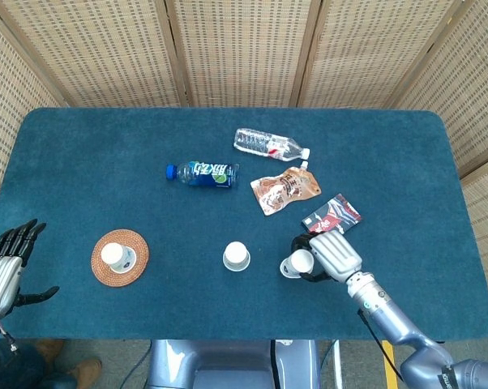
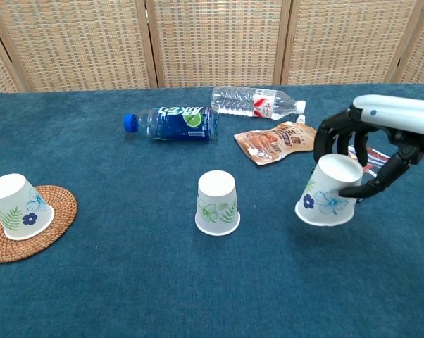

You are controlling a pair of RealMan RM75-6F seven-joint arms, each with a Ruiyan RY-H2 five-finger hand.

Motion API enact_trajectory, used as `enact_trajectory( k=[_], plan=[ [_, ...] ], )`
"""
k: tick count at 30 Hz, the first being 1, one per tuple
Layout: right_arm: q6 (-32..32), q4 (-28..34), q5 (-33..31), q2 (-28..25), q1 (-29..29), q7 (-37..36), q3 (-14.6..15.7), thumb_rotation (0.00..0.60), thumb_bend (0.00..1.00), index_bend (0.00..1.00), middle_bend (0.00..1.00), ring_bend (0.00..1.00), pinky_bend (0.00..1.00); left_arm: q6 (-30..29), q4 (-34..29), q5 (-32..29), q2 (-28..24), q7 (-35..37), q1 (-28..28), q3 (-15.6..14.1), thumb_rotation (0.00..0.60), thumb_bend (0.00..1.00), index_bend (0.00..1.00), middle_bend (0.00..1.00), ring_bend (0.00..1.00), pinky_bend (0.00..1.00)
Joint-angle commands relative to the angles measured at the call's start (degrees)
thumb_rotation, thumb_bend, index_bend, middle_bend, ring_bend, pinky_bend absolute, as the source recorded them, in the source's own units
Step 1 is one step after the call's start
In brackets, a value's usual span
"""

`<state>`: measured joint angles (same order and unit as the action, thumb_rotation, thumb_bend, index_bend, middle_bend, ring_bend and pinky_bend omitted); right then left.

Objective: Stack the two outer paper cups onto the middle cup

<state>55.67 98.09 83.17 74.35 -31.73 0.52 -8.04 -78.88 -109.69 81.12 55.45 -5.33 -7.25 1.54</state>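
Your right hand [image 1: 331, 255] has a smooth silver-grey shell over its back and slim black fingers [image 2: 329, 137]. Behind it, a silver wrist with a dark ring joins a rounded blue-grey forearm [image 1: 394, 318]. Your left hand [image 1: 4, 271] matches it: ribbed silver back, black fingers [image 1: 19, 237].

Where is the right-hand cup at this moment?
The right cup is gripped by the right hand, lifted off the table, right of the middle cup and in front of the brown pouch.

Two bottles [image 1: 202, 173], pouch [image 1: 284, 190], packet [image 1: 333, 215], coaster [image 1: 119, 258].
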Motion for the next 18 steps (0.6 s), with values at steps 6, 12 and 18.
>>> enact_trajectory(
  k=[6,12,18],
  plan=[
    [-3.4,8.3,-6.4,-1.7,-7.4,7.2,-7.3,0.6,0.42,0.5,0.57,0.48,0.56,0.8,0.2,-1.4,-0.2,0.5,-0.5,0.5,0.6,0.0,0.0,0.0,0.0,0.0],
    [-6.1,8.0,-13.9,1.5,-12.4,15.4,-8.6,0.6,0.42,0.5,0.56,0.48,0.56,1.5,0.5,-2.6,-0.3,0.6,-0.9,1.0,0.6,0.0,0.0,0.0,0.0,0.0],
    [-6.2,8.1,-19.5,4.6,-15.3,21.5,-7.3,0.6,0.42,0.5,0.56,0.48,0.56,2.0,0.5,-3.1,-0.2,0.3,-1.2,1.0,0.6,0.0,0.0,0.0,0.0,0.0]
  ],
)
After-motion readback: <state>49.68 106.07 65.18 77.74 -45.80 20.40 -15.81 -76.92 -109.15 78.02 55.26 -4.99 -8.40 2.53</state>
